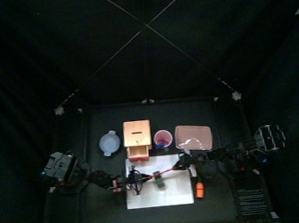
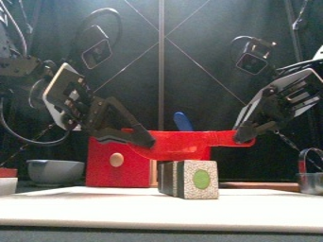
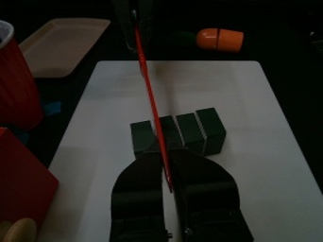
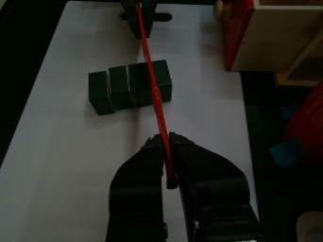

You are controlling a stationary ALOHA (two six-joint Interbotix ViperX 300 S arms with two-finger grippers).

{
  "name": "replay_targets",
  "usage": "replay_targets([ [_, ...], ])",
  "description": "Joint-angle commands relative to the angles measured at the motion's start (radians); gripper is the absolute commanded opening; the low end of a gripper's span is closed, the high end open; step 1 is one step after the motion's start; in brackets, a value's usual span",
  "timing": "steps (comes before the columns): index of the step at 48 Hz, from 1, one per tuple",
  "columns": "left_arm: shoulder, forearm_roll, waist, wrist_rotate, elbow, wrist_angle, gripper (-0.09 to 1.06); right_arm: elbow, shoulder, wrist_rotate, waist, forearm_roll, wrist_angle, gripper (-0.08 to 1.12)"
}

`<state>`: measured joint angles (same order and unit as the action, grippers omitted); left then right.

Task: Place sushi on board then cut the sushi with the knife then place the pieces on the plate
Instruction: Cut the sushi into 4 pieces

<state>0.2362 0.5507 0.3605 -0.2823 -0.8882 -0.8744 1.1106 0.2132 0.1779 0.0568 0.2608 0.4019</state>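
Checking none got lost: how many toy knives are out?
2. The left gripper and right gripper hold the red knife over the sushi roll; the blue knife stands in the red cup. No others show.

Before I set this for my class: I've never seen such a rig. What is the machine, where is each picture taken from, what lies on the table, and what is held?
It is a robot with two arms, each ending in a two-jawed pincer. One picture looks down from above, one looks level across the table, and two come from cameras on the wrists. On the table are a white board with dark green sushi on it, a wooden box, a red cup, a pink tray, a bowl and an orange toy. The left pincer and the right pincer each grip one end of a red knife, held over the sushi.
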Motion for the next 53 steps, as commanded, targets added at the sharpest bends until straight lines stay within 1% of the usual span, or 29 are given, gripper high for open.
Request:
replay_targets([
  [1, -0.002, -0.009, 0.000, -0.005, 0.015, 0.014, 0.32, -0.029, 0.008, 0.012, 0.035, -0.009, 0.003, 0.36],
  [4, 0.005, -0.009, -0.002, -0.003, 0.021, 0.037, 0.32, -0.028, 0.005, 0.015, 0.032, -0.011, 0.003, 0.36],
  [8, 0.006, -0.009, -0.002, -0.002, 0.025, 0.046, 0.32, -0.028, 0.000, 0.017, 0.032, -0.011, 0.000, 0.36],
  [26, -0.034, -0.009, 0.003, -0.002, 0.028, 0.046, 0.32, -0.032, 0.023, 0.017, 0.029, -0.021, -0.020, 0.36],
  [29, -0.031, -0.008, 0.005, 0.000, 0.028, 0.054, 0.32, -0.029, 0.023, 0.017, 0.029, -0.021, -0.035, 0.36],
  [35, -0.020, -0.009, 0.005, 0.000, 0.029, 0.054, 0.32, -0.029, 0.023, 0.018, 0.028, -0.021, -0.060, 0.36],
  [45, -0.025, -0.009, 0.006, 0.002, 0.032, 0.054, 0.32, -0.028, 0.023, 0.018, 0.015, -0.031, -0.066, 0.36],
  [53, -0.026, -0.006, 0.017, 0.002, 0.032, 0.054, 0.32, -0.029, 0.025, 0.018, 0.005, -0.043, -0.066, 0.36],
])
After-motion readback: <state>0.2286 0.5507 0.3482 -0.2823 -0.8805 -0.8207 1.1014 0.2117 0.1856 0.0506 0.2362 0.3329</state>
